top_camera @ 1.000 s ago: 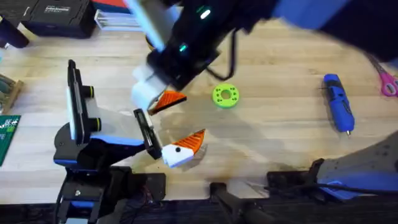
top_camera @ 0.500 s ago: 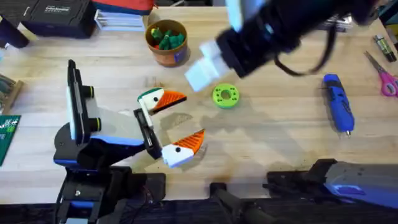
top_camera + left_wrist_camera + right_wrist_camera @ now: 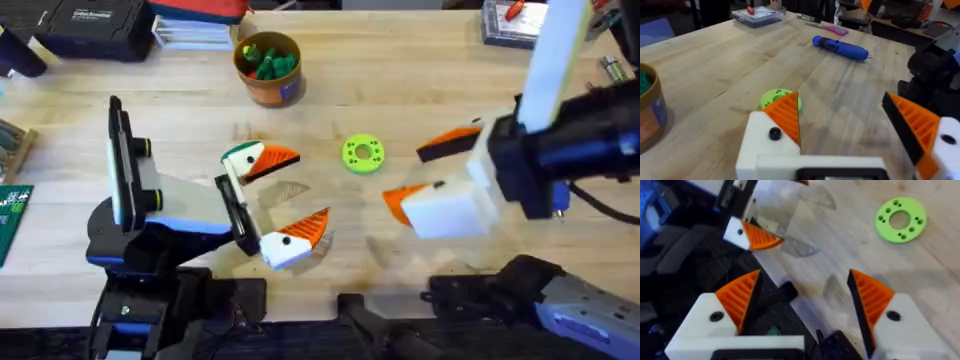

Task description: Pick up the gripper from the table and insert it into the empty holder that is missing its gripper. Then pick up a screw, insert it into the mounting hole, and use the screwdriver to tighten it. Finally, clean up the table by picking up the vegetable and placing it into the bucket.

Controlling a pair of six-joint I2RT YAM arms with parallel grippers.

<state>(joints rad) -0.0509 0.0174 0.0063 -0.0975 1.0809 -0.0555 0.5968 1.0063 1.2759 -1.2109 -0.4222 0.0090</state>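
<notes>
My left gripper (image 3: pixel 300 190) hovers open above the table (image 3: pixel 420 90). Each of its white holders (image 3: pixel 285 248) carries an orange ribbed tip (image 3: pixel 312 225). The left wrist view shows a dark screw (image 3: pixel 774 133) sitting in one holder's mounting hole, with nothing between the fingers (image 3: pixel 785 112). My right gripper (image 3: pixel 425 170) hovers open and empty right of the green disc; in its wrist view its fingers (image 3: pixel 740 297) face the left gripper's tip (image 3: pixel 757 239). The blue screwdriver (image 3: pixel 840 47) lies on the table. Dark green vegetable pieces (image 3: pixel 268 58) sit in the bucket (image 3: pixel 268 88) at the back.
A bright green disc with holes (image 3: pixel 362 154) lies between the two grippers. Pink-handled scissors (image 3: pixel 832 30) and a clear parts box (image 3: pixel 510 20) are at the far right. Dark cases and stacked papers (image 3: pixel 90 25) line the back left.
My right arm has swung from above the left gripper across to the right, beside the green disc, uncovering the bucket. The left arm has stayed still.
</notes>
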